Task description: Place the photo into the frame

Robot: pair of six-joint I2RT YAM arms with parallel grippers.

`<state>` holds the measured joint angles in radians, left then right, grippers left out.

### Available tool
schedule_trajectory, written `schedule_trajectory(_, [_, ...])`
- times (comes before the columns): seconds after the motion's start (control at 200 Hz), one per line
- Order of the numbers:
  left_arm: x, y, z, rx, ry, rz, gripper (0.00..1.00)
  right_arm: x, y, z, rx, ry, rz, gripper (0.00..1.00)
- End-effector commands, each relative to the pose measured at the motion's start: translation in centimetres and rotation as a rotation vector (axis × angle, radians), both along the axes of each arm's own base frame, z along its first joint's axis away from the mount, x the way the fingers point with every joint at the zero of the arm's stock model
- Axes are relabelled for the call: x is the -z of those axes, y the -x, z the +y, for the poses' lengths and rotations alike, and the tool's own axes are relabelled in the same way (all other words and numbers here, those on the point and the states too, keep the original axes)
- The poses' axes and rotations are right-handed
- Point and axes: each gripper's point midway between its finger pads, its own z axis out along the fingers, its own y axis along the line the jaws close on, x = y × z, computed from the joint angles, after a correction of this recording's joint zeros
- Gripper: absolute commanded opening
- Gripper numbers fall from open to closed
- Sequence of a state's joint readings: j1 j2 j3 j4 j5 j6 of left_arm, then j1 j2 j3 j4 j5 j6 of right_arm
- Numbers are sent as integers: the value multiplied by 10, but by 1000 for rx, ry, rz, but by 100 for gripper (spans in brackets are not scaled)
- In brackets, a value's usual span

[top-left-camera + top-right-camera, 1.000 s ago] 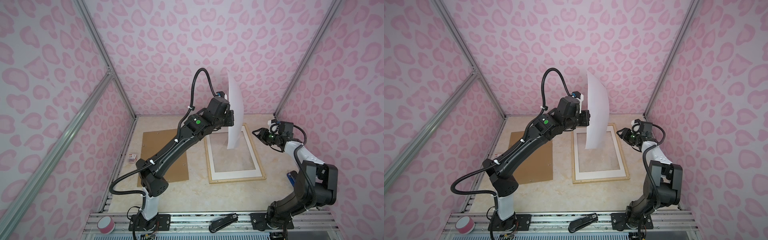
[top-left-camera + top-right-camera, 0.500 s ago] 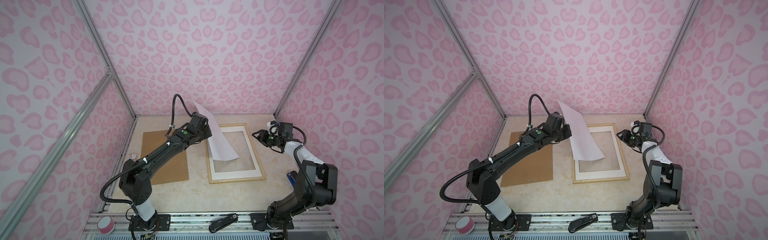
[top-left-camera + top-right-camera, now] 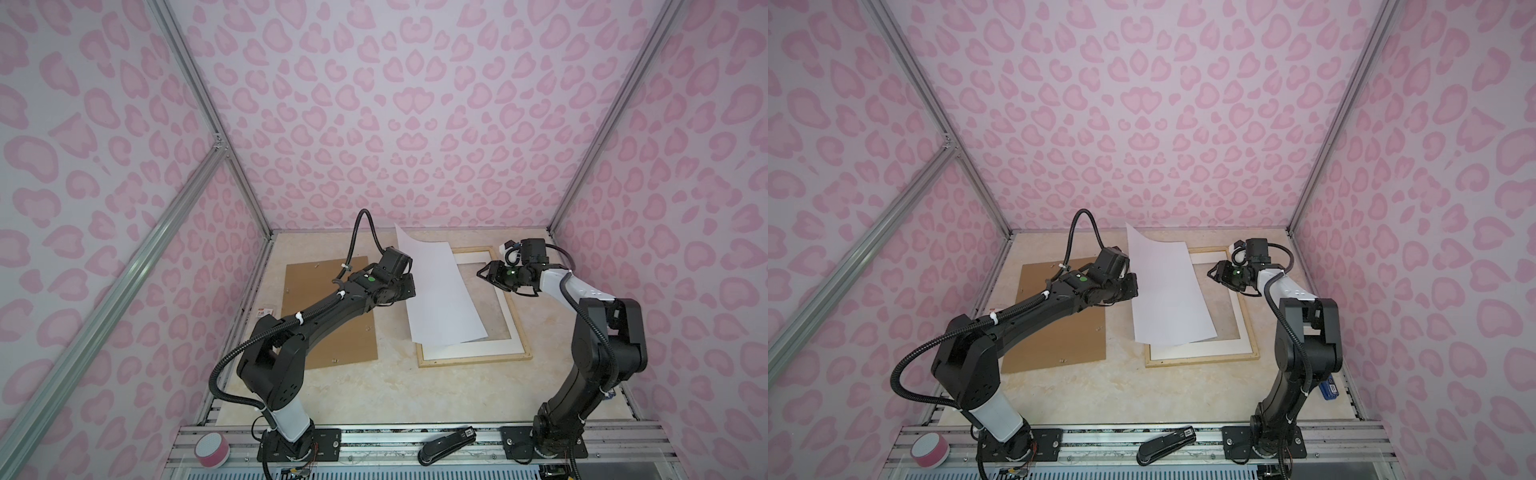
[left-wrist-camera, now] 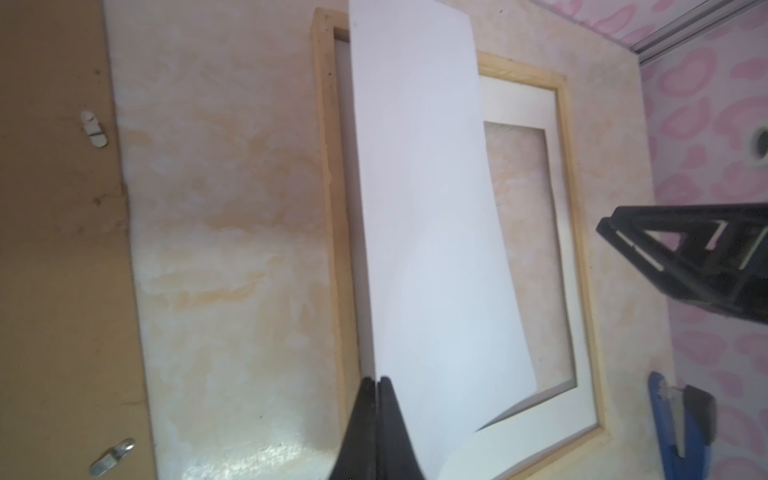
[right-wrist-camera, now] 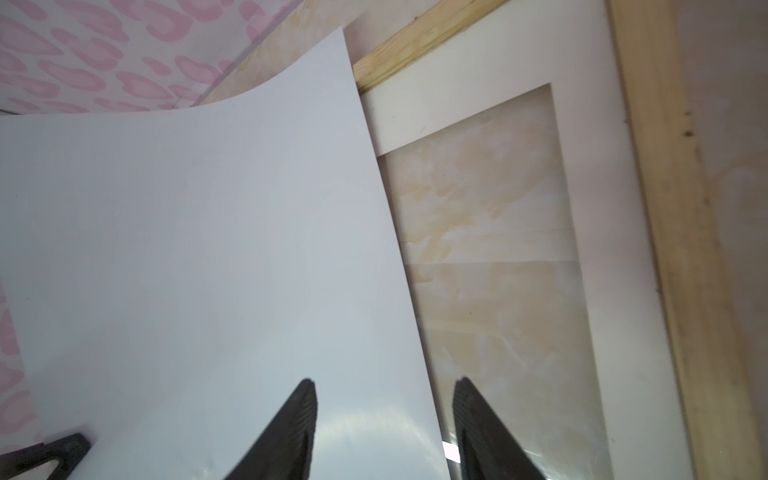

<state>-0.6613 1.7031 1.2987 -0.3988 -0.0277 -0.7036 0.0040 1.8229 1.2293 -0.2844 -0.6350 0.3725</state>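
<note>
In both top views the photo (image 3: 440, 295) (image 3: 1167, 295) shows its white back and slopes over the left half of the frame (image 3: 473, 360) (image 3: 1200, 360). The left gripper (image 3: 411, 286) (image 3: 1136, 286) is clamped on its left long edge, about at the middle. The photo's long axis runs from the far wall toward the near rail, a little skewed to the frame's long sides. Its far left corner is curled up and its near edge hangs over the mat (image 3: 478, 349). The right gripper (image 3: 484, 272) (image 3: 1214, 272) hangs over the frame's right side, partly open and empty, its tips toward the photo's right edge and apart from it. The board (image 3: 328, 332) lies left of the frame. A stapler (image 3: 446, 444) on the near rail carries a small white label, too small to read. In the left wrist view the left gripper (image 4: 378, 384) has both fingers pressed together on the photo (image 4: 432, 232), which stretches lengthwise away from them over the frame (image 4: 328, 166) and mat (image 4: 515, 106). In the right wrist view the right gripper (image 5: 382, 386) stands parted. One finger shows against the photo (image 5: 208, 249) and one against the mat (image 5: 478, 70) window, with the photo's edge between them. Whether it touches, I cannot tell.
</note>
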Motion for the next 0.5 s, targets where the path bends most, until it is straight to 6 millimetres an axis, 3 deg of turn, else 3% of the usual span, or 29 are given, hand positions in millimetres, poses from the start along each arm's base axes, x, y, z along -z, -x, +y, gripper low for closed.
schedule_trajectory(0.0, [9, 7, 6, 59, -54, -10, 4, 21, -4, 12, -41, 45, 39, 54])
schedule_trajectory(0.165, [28, 10, 18, 45, -118, -1, 4, 38, -19, 26, -70, 76, 60, 54])
schedule_trajectory(0.495, [55, 0, 22, 20, -186, 16, 4, 64, -30, 24, -95, 130, 89, 54])
